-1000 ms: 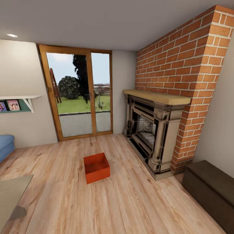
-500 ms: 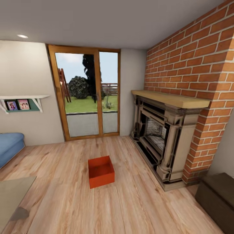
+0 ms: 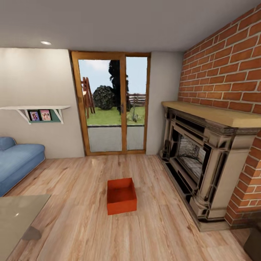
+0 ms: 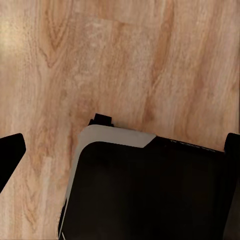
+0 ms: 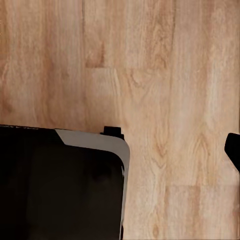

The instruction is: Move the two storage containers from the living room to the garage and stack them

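the head view has swung, bringing the storage container from left of centre to lower centre: the robot is lining up. gripper states i cannot tell.

One storage container sits out on the living room's light wood plank floor, roughly centre of the head view. It's a red-orange rectangular bin, open at the top and empty, with plain straight walls, standing upright and flat on the planks. It's turned slightly off square, its long side running away toward the far glass doors. The dark fireplace is well apart to its right, the blue sofa far off left.
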Motion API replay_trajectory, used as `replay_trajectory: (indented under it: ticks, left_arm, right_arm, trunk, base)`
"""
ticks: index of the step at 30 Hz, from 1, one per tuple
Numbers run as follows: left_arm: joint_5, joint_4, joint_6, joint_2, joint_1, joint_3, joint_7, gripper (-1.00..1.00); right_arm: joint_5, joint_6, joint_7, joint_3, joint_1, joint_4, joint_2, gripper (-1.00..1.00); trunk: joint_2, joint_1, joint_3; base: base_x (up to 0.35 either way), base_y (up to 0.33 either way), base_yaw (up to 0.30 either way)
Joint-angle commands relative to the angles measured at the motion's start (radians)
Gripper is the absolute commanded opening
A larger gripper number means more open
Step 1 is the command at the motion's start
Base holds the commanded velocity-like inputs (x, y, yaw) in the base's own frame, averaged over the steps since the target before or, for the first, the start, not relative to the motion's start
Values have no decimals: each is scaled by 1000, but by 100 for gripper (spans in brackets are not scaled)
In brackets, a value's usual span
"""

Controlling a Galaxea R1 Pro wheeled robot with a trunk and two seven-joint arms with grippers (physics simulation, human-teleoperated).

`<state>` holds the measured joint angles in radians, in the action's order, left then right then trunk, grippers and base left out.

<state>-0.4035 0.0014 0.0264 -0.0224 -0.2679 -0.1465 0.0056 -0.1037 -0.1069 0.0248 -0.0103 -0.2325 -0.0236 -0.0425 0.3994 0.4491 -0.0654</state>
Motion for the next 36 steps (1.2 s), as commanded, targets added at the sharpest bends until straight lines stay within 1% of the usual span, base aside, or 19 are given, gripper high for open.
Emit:
replay_trajectory:
  ticks: [1, 28, 31, 36]
  left_arm:
    - [-9, 0, 3, 0, -1, -8, 1, 100]
    - [-9, 0, 3, 0, -1, -8, 1, 100]
    - [-9, 0, 0, 0, -1, -8, 1, 100]
    - [-9, -1, -3, -1, -1, -8, 1, 100]
  right_arm:
    - [-10, -5, 1, -2, -1, -3, 0, 100]
    - [-8, -5, 1, -4, -1, -3, -2, 100]
    - [-7, -2, 0, -1, -1, -3, -2, 100]
    - [-9, -3, 0, 4, -1, -3, -5, 100]
  trunk:
    - [1, 1, 0]
    - [1, 1, 0]
    - [1, 1, 0]
    - [1, 1, 0]
  base:
    - [298, -135, 267]
    - [298, -135, 265]
    - [293, -133, 118]
    - [68, -29, 12]
